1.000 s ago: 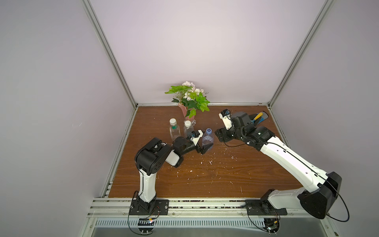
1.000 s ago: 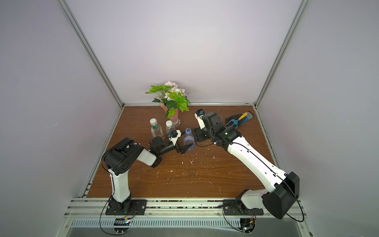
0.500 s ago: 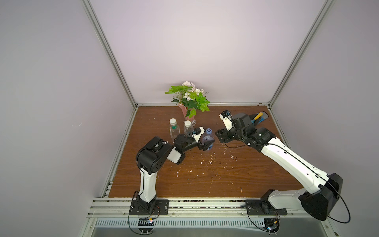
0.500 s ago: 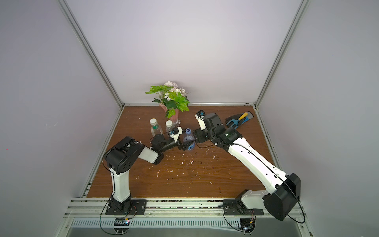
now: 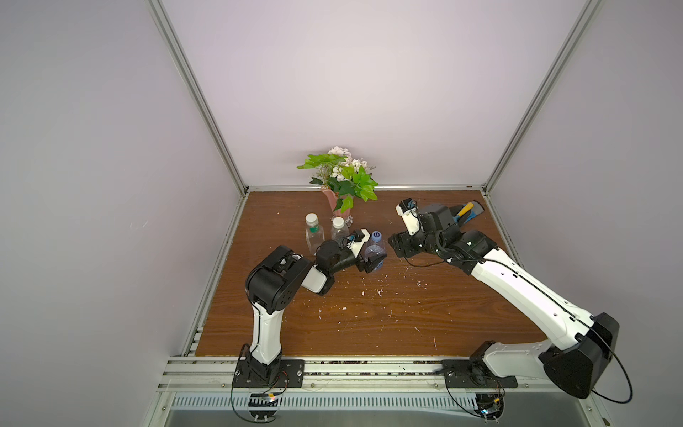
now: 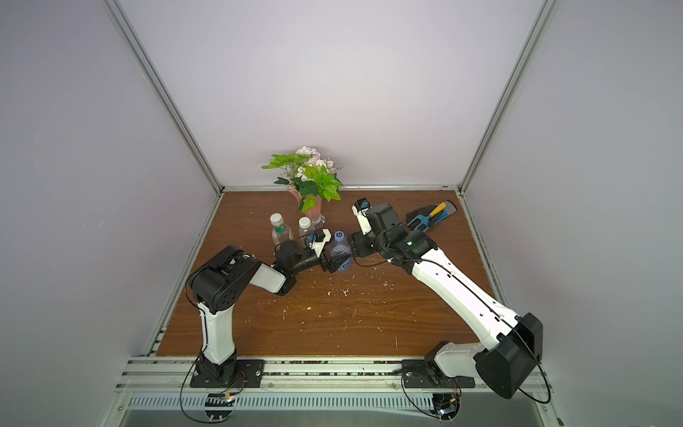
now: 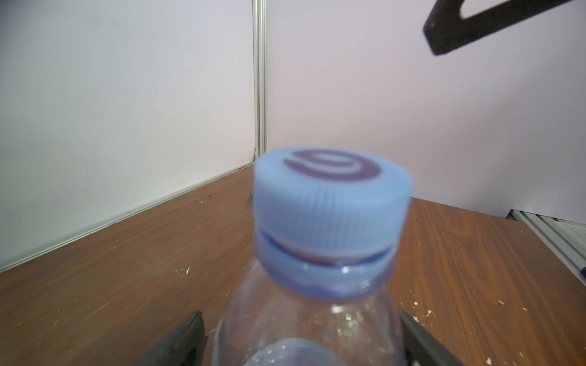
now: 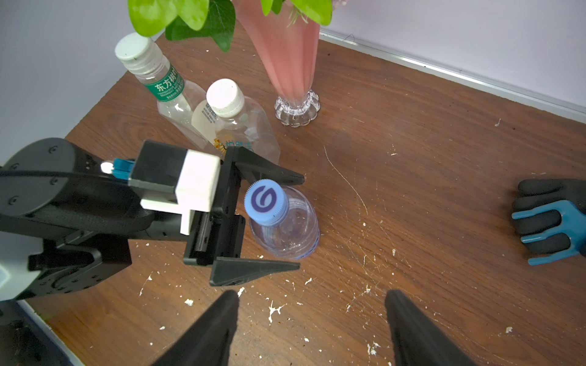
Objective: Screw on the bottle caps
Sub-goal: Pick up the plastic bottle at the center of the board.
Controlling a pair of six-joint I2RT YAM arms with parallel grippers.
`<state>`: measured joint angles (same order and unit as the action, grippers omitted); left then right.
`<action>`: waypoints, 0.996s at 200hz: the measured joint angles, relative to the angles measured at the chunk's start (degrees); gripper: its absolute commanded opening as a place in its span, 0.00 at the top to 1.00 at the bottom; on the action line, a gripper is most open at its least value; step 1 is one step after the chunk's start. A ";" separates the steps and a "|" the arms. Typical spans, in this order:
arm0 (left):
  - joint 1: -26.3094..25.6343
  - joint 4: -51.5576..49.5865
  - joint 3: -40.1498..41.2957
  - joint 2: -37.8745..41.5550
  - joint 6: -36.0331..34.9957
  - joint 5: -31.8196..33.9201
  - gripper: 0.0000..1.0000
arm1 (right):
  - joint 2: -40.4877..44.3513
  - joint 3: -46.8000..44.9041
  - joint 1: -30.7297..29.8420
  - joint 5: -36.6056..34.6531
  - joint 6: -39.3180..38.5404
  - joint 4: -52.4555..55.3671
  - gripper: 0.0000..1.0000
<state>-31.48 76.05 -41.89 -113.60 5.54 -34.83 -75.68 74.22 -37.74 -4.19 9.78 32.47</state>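
**Blue cap on its bottle, jaws either side**

The blue cap (image 8: 265, 201) sits on its clear bottle (image 8: 285, 231), upright mid-desk (image 8: 412, 142). The left end effector (image 8: 300, 222) straddles the bottle body. Its jaws stand apart on either side, and whether they press it cannot be told. Just right of it, the right end effector (image 8: 312, 294) hovers with jaws spread and empty. Close behind the left far finger stand a green-ringed bottle (image 8: 165, 92) and a round bottle (image 8: 244, 130), both white-capped, with a pink vase (image 8: 287, 63) beyond. A dark glove (image 8: 539, 190) and blue fork (image 8: 570, 228) lie far right.
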 measured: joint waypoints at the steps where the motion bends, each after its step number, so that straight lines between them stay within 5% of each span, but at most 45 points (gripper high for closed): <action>1: 0.00 -0.09 0.00 0.02 0.00 0.04 0.10 | 0.00 0.00 0.00 0.00 0.00 0.00 0.22; 199: 0.00 -3.10 -0.55 1.25 0.22 -0.52 0.30 | 0.35 -0.96 0.33 0.00 -1.25 -0.09 0.22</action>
<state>-31.48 72.95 -42.44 -112.36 5.76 -35.35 -75.33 73.25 -37.41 -4.19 8.54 32.38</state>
